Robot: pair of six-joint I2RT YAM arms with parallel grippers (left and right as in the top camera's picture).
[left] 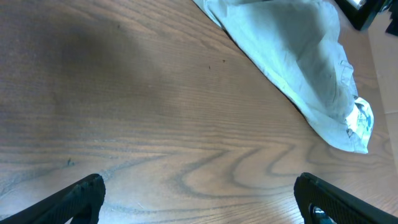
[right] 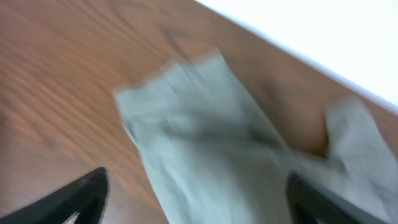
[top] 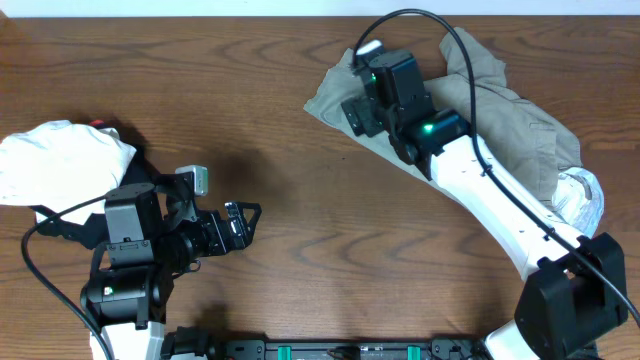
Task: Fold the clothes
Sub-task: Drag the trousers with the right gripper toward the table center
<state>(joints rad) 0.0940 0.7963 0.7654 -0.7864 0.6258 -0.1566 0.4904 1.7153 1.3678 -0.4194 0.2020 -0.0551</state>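
Right gripper [right: 196,186]: jaws spread, over shorts [top: 505,125], upper right. Left gripper [left: 199,190]: spread, empty, lower left. Advice: grasp hem corner squarely, fold leg over leg.

No legible text, label, brand or number on anything
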